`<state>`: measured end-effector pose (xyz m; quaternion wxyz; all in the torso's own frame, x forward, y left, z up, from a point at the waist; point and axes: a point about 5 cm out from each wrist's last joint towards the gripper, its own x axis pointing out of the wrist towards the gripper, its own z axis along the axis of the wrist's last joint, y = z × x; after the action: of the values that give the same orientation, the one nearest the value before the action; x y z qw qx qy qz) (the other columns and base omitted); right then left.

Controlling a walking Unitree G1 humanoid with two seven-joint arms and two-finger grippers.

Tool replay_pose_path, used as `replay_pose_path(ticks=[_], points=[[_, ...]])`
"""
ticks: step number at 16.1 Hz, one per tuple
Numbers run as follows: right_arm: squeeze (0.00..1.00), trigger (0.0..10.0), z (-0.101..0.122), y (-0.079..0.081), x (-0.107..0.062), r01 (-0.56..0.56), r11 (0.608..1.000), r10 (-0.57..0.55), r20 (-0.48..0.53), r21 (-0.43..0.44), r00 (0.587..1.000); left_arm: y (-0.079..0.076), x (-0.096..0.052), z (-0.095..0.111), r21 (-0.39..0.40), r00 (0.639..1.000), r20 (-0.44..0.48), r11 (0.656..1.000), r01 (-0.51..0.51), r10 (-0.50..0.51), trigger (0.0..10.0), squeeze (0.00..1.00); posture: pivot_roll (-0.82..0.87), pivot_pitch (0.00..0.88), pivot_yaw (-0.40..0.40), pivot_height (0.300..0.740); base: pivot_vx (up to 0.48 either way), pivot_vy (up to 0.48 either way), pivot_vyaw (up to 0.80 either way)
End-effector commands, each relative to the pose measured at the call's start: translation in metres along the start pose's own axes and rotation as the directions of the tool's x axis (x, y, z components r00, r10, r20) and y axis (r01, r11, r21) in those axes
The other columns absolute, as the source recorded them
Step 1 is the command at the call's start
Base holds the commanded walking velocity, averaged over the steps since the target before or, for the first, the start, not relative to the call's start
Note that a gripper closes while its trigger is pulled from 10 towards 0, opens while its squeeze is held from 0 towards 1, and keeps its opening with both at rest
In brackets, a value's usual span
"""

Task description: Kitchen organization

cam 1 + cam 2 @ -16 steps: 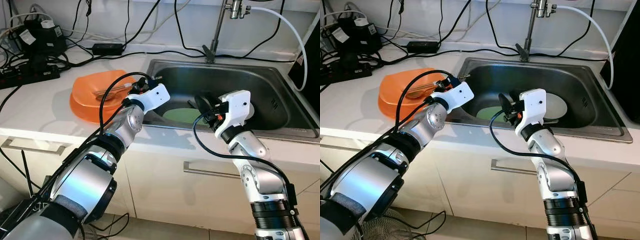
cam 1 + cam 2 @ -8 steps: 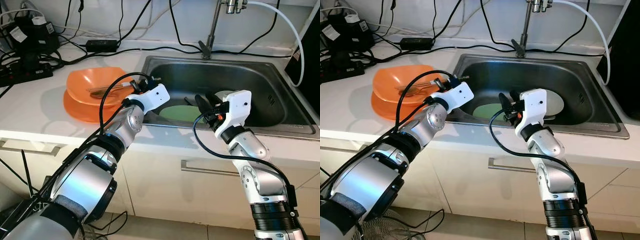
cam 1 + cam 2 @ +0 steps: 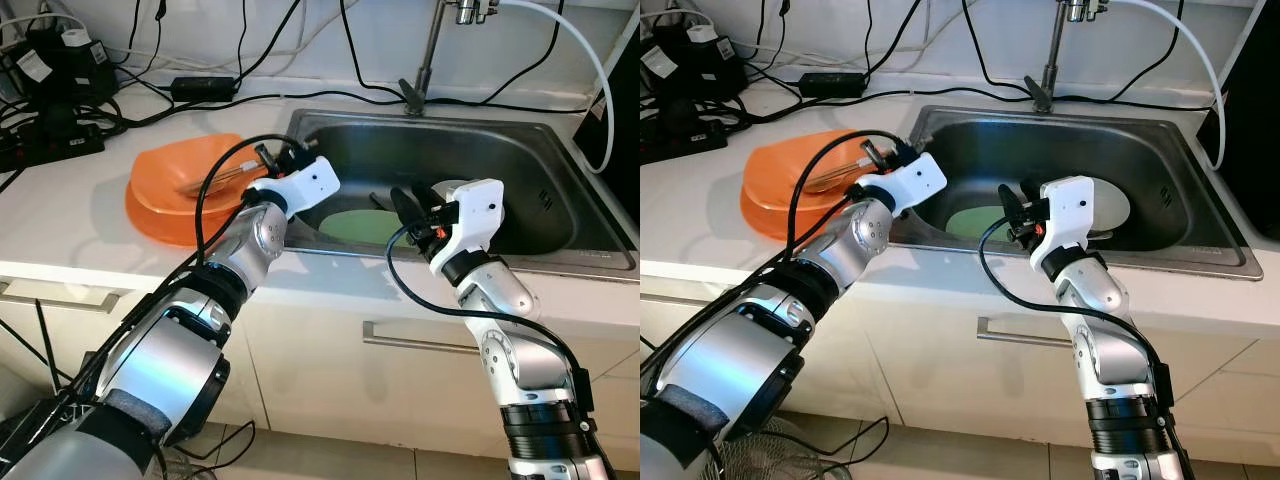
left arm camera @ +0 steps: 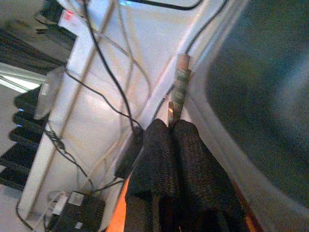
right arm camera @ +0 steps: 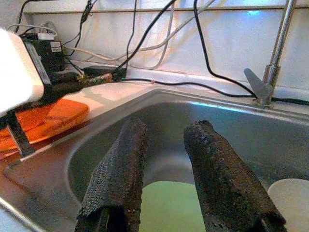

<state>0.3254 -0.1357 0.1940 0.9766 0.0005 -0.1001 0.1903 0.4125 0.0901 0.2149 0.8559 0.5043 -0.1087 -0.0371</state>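
My left gripper (image 3: 287, 160) is shut on a thin brown-handled utensil (image 4: 180, 82) over the counter, between the sink's left rim and the orange bowl (image 3: 175, 195). The utensil's end (image 3: 260, 152) sticks up beside the bowl. A thin brown piece (image 3: 212, 181) lies in the bowl; I cannot tell whether it is the same utensil. My right gripper (image 3: 405, 203) hangs open over the steel sink (image 3: 530, 165), well above a green plate (image 3: 362, 228). A white plate (image 3: 1112, 208) lies to the right of the green one.
A tap (image 3: 430, 60) rises at the sink's back edge. Black power strips and tangled cables (image 3: 60, 95) crowd the counter's back left. A white hose (image 3: 590, 60) runs at the right. Below the counter front are drawers with a metal handle (image 3: 420, 345).
My left gripper has lifted a little and shifted toward the orange bowl, tipping the utensil's end upward. The right gripper has stayed over the green plate. The camera has moved slightly.
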Motion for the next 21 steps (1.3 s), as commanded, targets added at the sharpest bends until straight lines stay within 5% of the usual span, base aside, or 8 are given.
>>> replay_pose_path(ticks=[1,6,12,14,17,19,21], points=[[0.0,10.0,0.002,-0.003,0.002,0.011,1.0,-0.011,0.01,0.009,1.0,0.023,0.006,0.016,0.0,0.994,0.056,0.995,-0.095,0.095,10.0,0.0,0.01,0.067,-0.006,0.74,0.0,0.0,0.0],[0.0,10.0,0.004,-0.004,0.007,0.001,1.0,-0.001,0.017,0.006,1.0,0.04,0.005,0.026,-0.021,0.985,0.096,0.989,-0.143,0.145,10.0,0.0,0.02,0.048,-0.016,0.74,0.0,0.0,0.0],[0.0,10.0,0.005,-0.003,0.013,-0.018,1.0,0.018,0.027,0.001,0.999,0.048,-0.01,0.03,-0.172,0.986,0.071,0.976,-0.135,0.149,10.0,0.0,0.03,0.034,-0.029,0.74,0.0,0.0,0.0],[0.0,10.0,0.006,-0.004,0.015,-0.021,1.0,0.021,0.03,-0.003,0.999,0.059,-0.018,0.039,-0.232,0.971,0.13,0.958,-0.167,0.201,10.0,0.0,0.03,0.026,-0.032,0.74,0.0,0.0,0.0],[0.0,10.0,0.006,-0.007,0.018,-0.014,1.0,0.014,0.034,-0.005,0.999,0.092,-0.038,0.078,-0.204,0.851,0.391,0.935,-0.291,0.35,10.0,0.0,0.04,0.013,-0.033,0.74,0.0,0.0,0.0],[0.0,10.0,0.005,-0.006,0.019,-0.012,1.0,0.012,0.033,-0.004,0.999,0.096,-0.047,0.097,-0.197,0.8,0.485,0.935,-0.294,0.353,10.0,0.0,0.05,0.004,-0.031,0.74,0.0,0.0,0.0],[0.0,10.0,0.003,-0.007,0.022,-0.001,1.0,0.001,0.037,-0.005,0.999,0.081,-0.061,0.12,-0.415,0.751,0.584,0.908,-0.049,0.308,10.0,0.0,0.04,0.0,-0.025,0.74,0.0,0.0,0.0]])
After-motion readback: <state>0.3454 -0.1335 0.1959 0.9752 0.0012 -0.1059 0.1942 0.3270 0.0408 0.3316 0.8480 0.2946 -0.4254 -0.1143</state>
